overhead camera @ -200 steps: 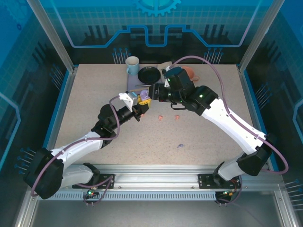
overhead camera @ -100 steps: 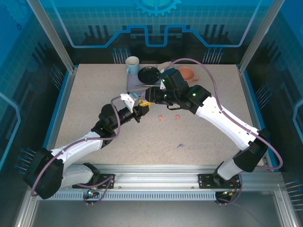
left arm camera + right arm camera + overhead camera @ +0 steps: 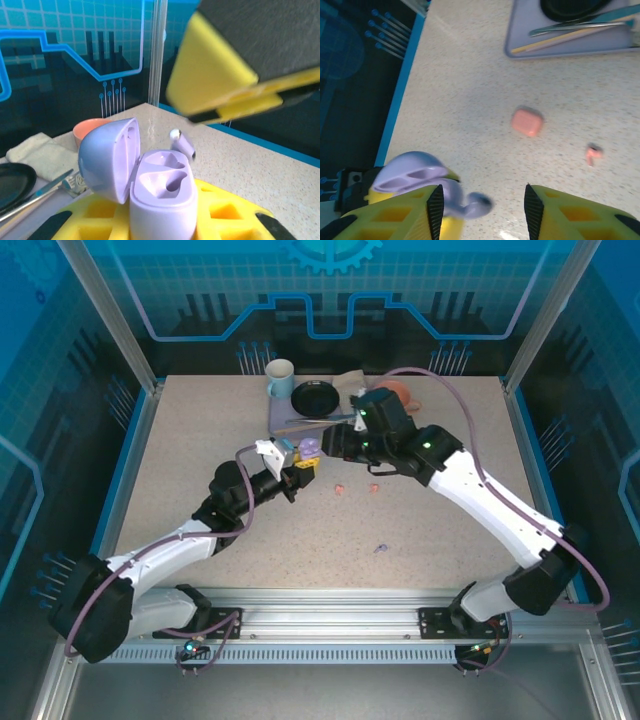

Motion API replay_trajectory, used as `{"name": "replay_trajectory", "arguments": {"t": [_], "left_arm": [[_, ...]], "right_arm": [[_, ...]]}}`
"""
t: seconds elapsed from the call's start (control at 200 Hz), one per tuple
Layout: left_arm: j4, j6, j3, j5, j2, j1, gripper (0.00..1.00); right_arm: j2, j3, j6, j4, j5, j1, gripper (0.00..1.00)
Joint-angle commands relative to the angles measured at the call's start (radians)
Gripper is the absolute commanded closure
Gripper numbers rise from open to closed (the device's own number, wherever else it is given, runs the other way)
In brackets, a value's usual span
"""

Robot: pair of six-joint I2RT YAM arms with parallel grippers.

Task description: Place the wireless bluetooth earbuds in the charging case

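Insertion step: left claw [image 3: 301, 472] clamps the open lilac case [image 3: 162, 200]; right claw [image 3: 481, 210] part-spread, lilac earbud [image 3: 182, 144] just beside the case, needs seating

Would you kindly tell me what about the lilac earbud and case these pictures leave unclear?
- Right wrist: lilac earbud is motion-blurred; contact with the yellow finger is unclear.
- Left wrist: lilac case has its base cut off by the bottom edge.
- Top: pink earbuds are too small to show their orientation.

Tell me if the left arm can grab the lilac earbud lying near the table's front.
Probably not yet: the left gripper is shut on the open lilac case. The lilac earbud itself lies on bare table, nothing around it.
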Motion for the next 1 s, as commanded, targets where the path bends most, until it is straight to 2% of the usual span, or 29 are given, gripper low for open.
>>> {"name": "replay_trajectory", "arguments": {"t": [0.0, 0.15, 0.335, 0.435, 0.595, 0.73, 0.885, 0.995], "left_arm": [[-0.090, 0.003, -0.021, 0.022, -0.040, -0.011, 1.00], [-0.120, -0.022, -0.087, 0.000, -0.068, -0.049, 1.00], [-0.107, -0.056, -0.167, -0.065, -0.075, -0.106, 1.00], [-0.078, -0.065, -0.183, -0.094, -0.078, -0.113, 1.00], [-0.061, -0.060, -0.160, -0.120, -0.073, -0.115, 1.00], [-0.041, -0.050, -0.123, -0.142, -0.046, -0.115, 1.00], [-0.022, -0.031, -0.068, -0.150, 0.009, -0.115, 1.00], [-0.016, -0.023, -0.022, -0.144, 0.049, -0.115, 1.00]], "right_arm": [[-0.082, -0.075, 0.019, -0.008, 0.031, -0.047, 0.51], [-0.134, -0.191, 0.033, 0.004, 0.045, -0.077, 0.51], [-0.127, -0.321, 0.054, 0.029, 0.038, -0.103, 0.51], [-0.110, -0.388, 0.056, 0.040, 0.062, -0.116, 0.51], [-0.098, -0.470, 0.061, 0.106, 0.065, -0.193, 0.49], [-0.052, -0.423, 0.038, 0.110, 0.071, -0.285, 0.40], [0.073, -0.297, -0.005, 0.074, 0.173, -0.409, 0.27], [0.195, -0.200, 0.024, 0.072, 0.165, -0.545, 0.25]]}}
